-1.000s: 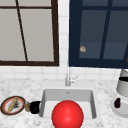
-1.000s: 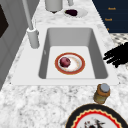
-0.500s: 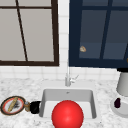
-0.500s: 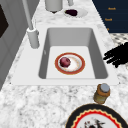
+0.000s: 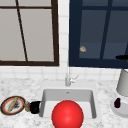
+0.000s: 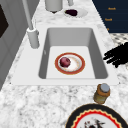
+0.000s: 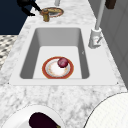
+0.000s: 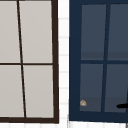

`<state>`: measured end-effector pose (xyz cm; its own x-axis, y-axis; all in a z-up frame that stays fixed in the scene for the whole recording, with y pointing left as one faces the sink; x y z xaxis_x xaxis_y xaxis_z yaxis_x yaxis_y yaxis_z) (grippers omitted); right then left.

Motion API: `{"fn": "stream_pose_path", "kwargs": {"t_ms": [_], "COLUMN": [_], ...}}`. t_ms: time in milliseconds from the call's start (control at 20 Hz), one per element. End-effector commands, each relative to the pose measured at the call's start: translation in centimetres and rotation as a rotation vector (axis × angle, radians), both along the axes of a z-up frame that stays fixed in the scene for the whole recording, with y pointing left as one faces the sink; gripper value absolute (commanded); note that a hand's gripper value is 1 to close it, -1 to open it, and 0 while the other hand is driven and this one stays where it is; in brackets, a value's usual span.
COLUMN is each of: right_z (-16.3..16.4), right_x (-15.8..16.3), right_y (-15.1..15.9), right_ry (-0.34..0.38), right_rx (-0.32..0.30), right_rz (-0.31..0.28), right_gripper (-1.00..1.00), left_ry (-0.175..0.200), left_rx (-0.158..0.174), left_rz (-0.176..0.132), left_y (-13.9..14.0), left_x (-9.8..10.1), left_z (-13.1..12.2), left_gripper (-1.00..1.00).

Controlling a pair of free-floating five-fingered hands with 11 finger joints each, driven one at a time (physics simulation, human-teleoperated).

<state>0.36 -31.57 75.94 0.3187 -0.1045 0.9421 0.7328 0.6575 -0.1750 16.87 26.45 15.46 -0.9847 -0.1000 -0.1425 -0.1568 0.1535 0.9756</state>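
Front view: marble counter (image 5: 22, 86) (speckled white) surrounds sink (image 5: 45, 100).

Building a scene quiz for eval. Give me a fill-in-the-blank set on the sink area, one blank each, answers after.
1. The red-rimmed plate lies inside the ____.
2. On that plate sits a dark red ____, toward the faucet side.
3. The small jar with a grey lid stands on the counter between the sink and a patterned ____.
4. The black hand hangs at the sink's left edge, ____ from the jar.

Missing words: sink; piece of produce; plate; apart
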Motion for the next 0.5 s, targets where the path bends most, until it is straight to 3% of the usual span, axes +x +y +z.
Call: {"fn": "stream_pose_path", "kwargs": {"t_ms": [0,450], "right_z": [0.3,0.6], "right_x": [2.7,9.4], "right_y": [0.2,-1.2], "right_ry": [-0.016,-0.016], "right_rx": [0.0,0.016], "right_rz": [-0.041,-0.023], "right_gripper": [-1.0,-1.0], "left_ry": [0.0,0.0], "left_rx": [0.0,0.0], "left_rz": [0.0,0.0], "left_y": [0.0,0.0], "left_x": [0.0,0.0], "left_z": [0.0,0.0], "left_gripper": [0.0,0.0]}}
